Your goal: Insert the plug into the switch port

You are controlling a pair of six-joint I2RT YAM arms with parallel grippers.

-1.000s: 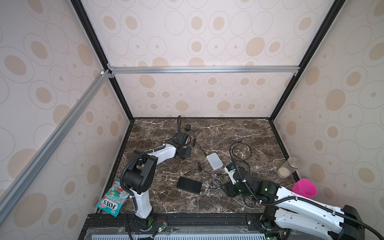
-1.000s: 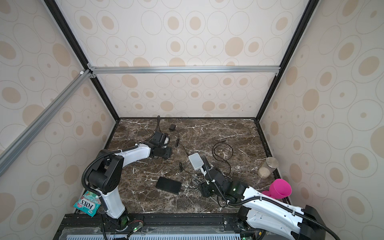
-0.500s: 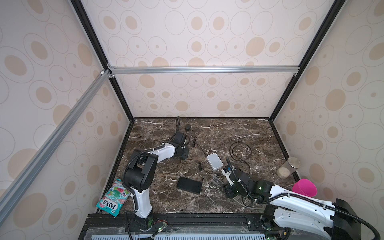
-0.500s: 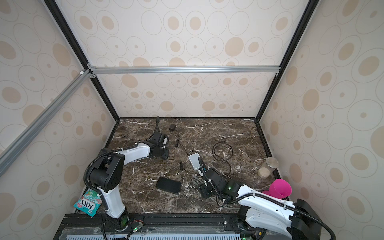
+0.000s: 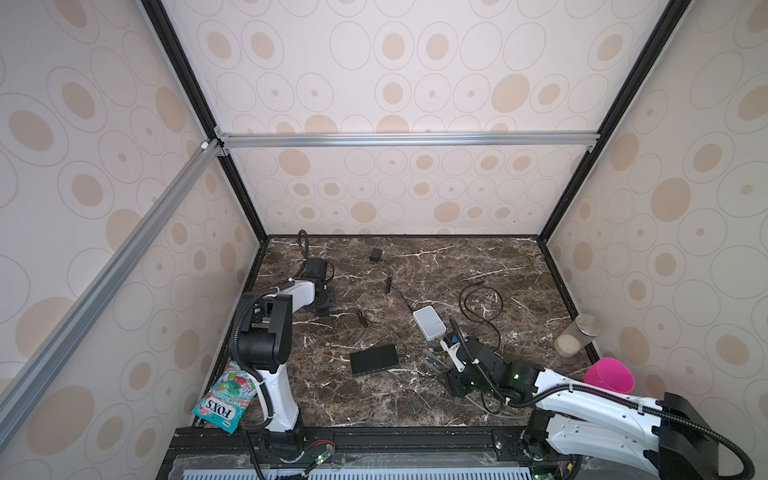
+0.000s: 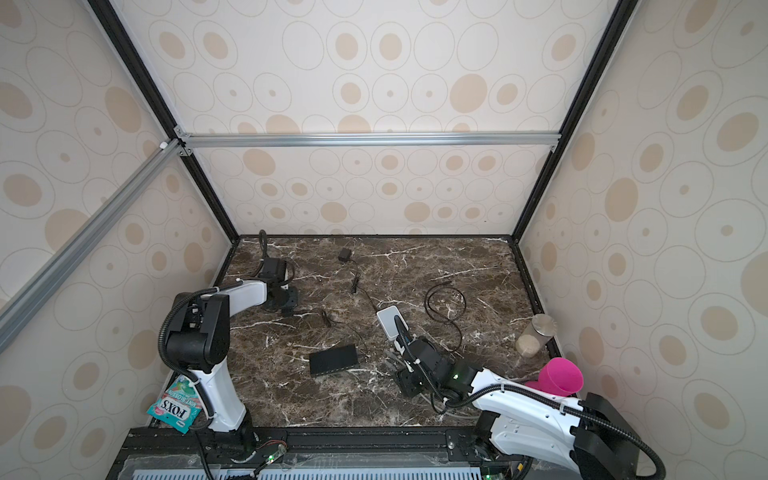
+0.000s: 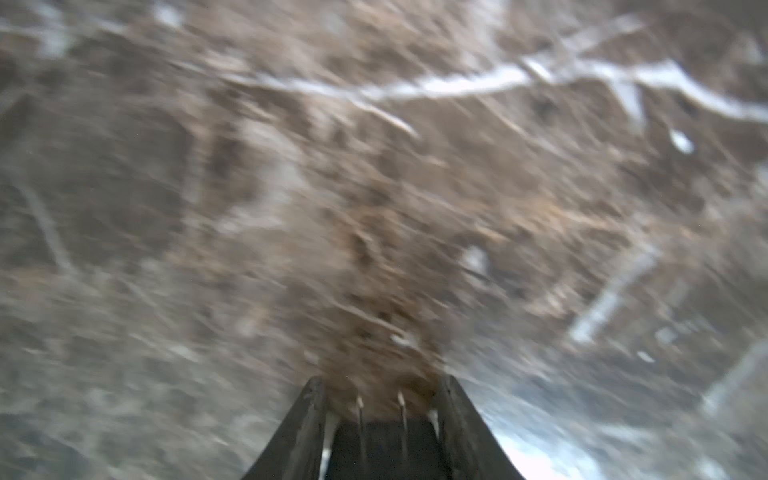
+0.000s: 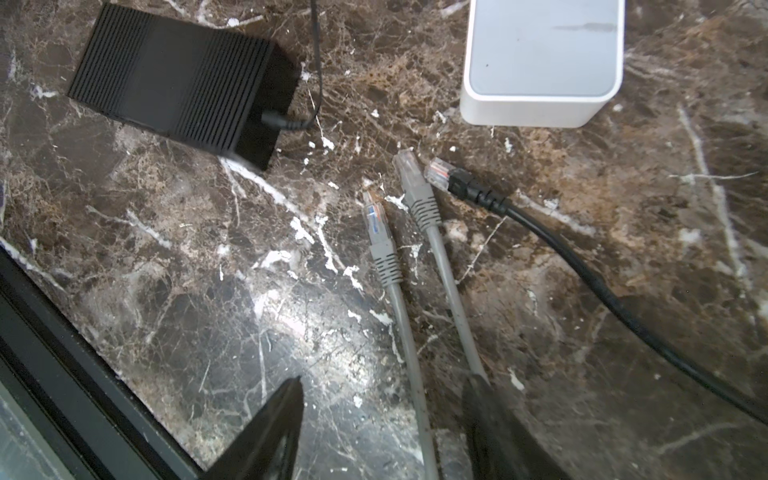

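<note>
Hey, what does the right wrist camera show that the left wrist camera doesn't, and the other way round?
Only the right wrist view shows the black switch, the white box, a grey Ethernet plug, a second grey Ethernet plug, a black-booted Ethernet plug, and the right gripper, open, with a grey cable running between its fingers. Only the left wrist view shows the left gripper, fingers apart, a black plug with two metal prongs held between them. Both share the brown marble tabletop, sharp on the right wrist, blurred on the left.
</note>
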